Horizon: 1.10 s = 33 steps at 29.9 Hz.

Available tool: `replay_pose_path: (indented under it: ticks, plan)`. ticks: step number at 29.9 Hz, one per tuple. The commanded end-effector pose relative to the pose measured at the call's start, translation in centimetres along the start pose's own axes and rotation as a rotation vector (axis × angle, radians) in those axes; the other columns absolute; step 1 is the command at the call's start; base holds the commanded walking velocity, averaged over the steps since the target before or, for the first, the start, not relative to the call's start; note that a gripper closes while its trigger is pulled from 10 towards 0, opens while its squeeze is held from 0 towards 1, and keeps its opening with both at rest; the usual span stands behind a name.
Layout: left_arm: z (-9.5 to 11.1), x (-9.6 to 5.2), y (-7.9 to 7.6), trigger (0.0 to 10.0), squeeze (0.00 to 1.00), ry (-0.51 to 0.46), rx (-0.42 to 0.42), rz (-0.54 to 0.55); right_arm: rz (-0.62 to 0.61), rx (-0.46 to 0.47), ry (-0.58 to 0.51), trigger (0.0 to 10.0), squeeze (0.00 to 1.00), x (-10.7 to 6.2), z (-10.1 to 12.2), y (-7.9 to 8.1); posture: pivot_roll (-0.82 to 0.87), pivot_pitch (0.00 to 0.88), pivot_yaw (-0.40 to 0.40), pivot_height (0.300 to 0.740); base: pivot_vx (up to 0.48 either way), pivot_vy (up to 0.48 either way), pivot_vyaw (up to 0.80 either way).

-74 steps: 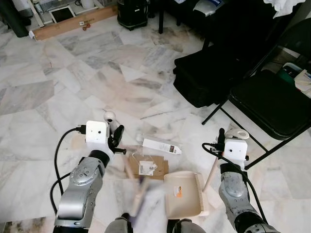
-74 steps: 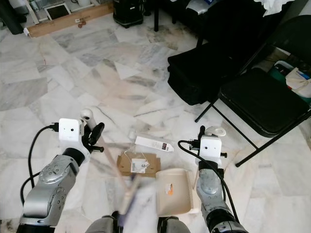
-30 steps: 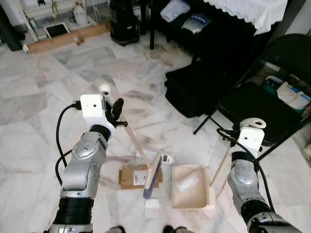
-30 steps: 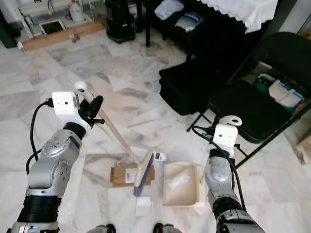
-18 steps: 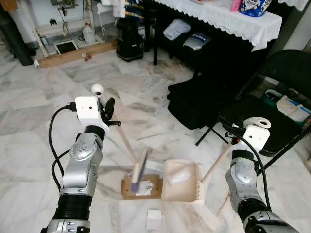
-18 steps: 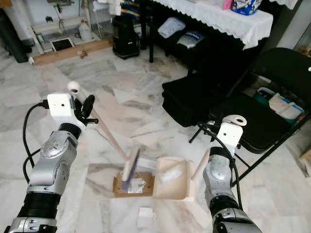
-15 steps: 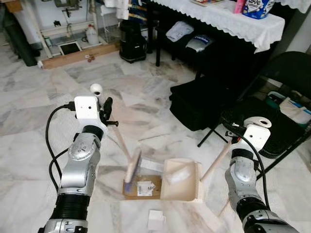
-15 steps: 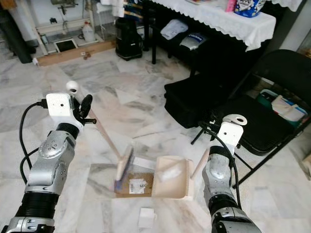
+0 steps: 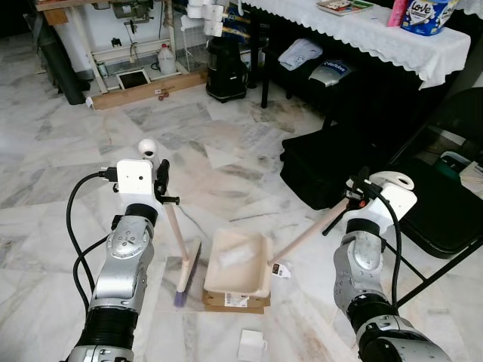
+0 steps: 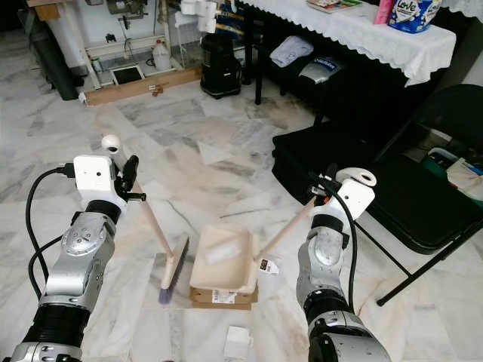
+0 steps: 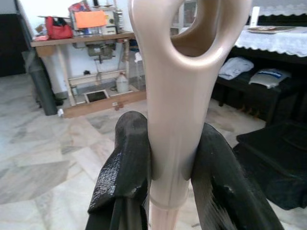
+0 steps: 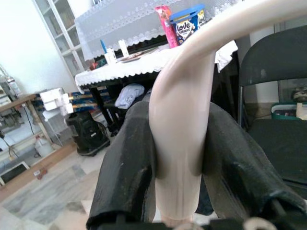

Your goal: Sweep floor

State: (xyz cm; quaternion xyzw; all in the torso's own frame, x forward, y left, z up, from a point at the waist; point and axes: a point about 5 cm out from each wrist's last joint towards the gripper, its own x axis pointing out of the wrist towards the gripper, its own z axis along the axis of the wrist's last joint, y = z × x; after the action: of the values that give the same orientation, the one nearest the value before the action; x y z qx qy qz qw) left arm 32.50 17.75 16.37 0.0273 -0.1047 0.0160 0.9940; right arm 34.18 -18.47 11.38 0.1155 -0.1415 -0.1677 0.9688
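Note:
My left gripper (image 9: 161, 190) is shut on the upper end of a beige broom handle (image 11: 173, 120). The handle slants down to the broom head (image 9: 187, 273), whose purple bristles rest on the marble floor. My right gripper (image 9: 353, 196) is shut on the long handle (image 12: 178, 134) of a beige dustpan (image 9: 237, 264). The dustpan lies just right of the broom head, on top of a flat piece of cardboard (image 9: 235, 300). A white packet (image 9: 234, 255) lies inside the pan. A small white box (image 9: 253, 345) sits on the floor nearer to me.
A black bag (image 9: 332, 162) and a black folding chair (image 9: 445, 207) stand to the right. Behind them is a table with a white lace cloth (image 9: 362, 30). A black bin (image 9: 226, 72) and a wooden plank (image 9: 147, 89) lie at the back.
The camera has tilted up and shows more of the room. The dustpan has slid left over the cardboard, and the broom head has moved left beside it. The white packet stays in the pan.

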Motion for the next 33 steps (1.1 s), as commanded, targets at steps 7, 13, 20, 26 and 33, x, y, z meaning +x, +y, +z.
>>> replay_pose_path:
  ticks: [7,13,20,26,33]
  plan:
    - [1.4,-0.3,-0.2,10.0,0.0,-0.088,-0.069,0.05,0.024,0.092,-0.042,10.0,0.0,0.8,1.3,0.6,0.15,0.023,-0.025,0.74,0.0,0.0,0.0]
    - [1.3,-0.5,-0.8,10.0,0.0,-0.084,-0.082,0.018,-0.01,0.153,-0.022,10.0,0.0,0.9,1.2,0.2,0.14,0.038,-0.019,0.74,0.0,0.0,0.0]
    - [1.1,-0.6,-0.6,10.0,0.0,-0.075,-0.074,0.03,0.008,0.159,-0.024,10.0,0.0,0.9,1.3,0.1,0.13,0.047,-0.022,0.74,0.0,0.0,0.0]
    - [0.7,-0.8,-0.3,10.0,0.0,-0.061,0.045,0.045,0.009,0.14,-0.013,10.0,0.0,0.8,1.2,-0.3,0.13,0.053,-0.031,0.74,0.0,0.0,0.0]
    - [1.0,-1.2,0.4,10.0,0.0,-0.087,0.052,0.113,0.043,0.115,0.004,10.0,0.0,0.8,1.0,-0.2,0.13,0.061,-0.046,0.74,0.0,0.0,0.0]
